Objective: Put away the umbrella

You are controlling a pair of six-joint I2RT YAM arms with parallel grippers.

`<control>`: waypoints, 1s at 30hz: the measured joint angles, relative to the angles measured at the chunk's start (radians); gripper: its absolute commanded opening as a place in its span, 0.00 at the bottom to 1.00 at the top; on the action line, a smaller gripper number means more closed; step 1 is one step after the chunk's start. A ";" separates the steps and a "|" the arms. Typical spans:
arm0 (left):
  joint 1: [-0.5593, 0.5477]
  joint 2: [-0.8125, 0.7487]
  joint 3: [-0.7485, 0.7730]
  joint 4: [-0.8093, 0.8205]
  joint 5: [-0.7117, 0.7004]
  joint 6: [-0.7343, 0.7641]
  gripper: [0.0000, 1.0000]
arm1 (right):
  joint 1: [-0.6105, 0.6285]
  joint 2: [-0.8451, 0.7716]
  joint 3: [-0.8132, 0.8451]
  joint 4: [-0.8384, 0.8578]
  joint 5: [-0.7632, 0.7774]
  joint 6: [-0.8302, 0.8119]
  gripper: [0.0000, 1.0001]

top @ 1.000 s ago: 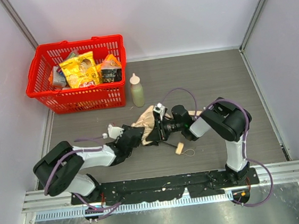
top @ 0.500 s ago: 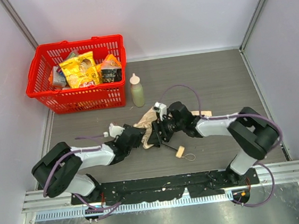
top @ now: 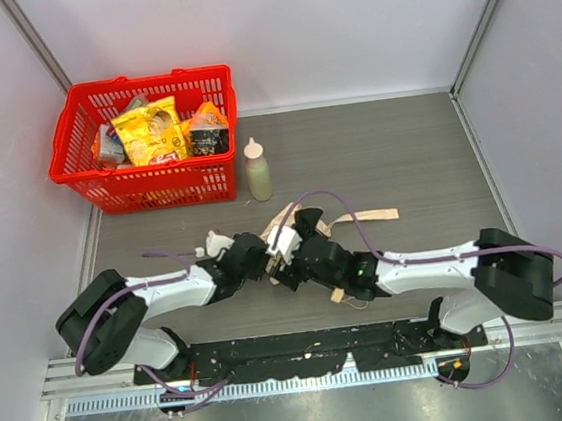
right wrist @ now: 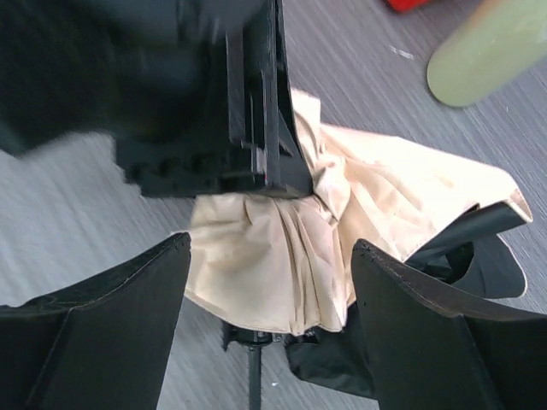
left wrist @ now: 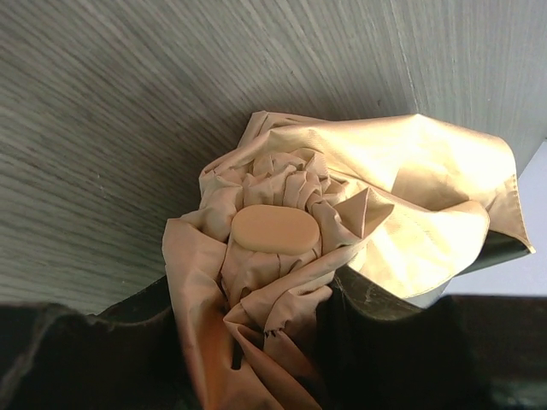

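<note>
- Grey wood-grain table (top: pixel 405 147) is carrying the umbrella (top: pixel 284 216) mid-surface, between both arms, canopy end lying toward the left.
- Left gripper (top: pixel 257 262) is clamping the bunched canopy.
- Right gripper (right wrist: pixel 265 290) is hovering spread wide over the fabric.

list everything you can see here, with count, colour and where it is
table: one, grey wood grain, under everything
basket: one, red, far left of the table
snack packs: at least three, yellow and orange among them, in the basket
squeeze bottle: one, pale green, upright just right of the basket
umbrella: one, beige, crumpled fabric mid-table
strap: one, beige, flat on the table right of the fabric
arms: two, white and black, reaching in from the near edge
left hand: one, black, shut on the umbrella's bunched fabric
right hand: one, black, open, fingers either side of the fabric
</note>
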 measured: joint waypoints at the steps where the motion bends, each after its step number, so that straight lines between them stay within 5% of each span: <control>1: 0.000 -0.003 0.001 -0.010 0.003 -0.002 0.00 | 0.008 0.024 -0.015 0.029 0.025 -0.031 0.80; 13: 0.034 -0.023 0.007 -0.075 0.071 -0.051 0.00 | 0.065 0.237 -0.061 0.363 0.192 -0.156 0.80; 30: 0.002 -0.047 -0.008 -0.083 0.068 -0.053 0.00 | 0.090 0.315 -0.178 0.480 0.195 -0.152 0.83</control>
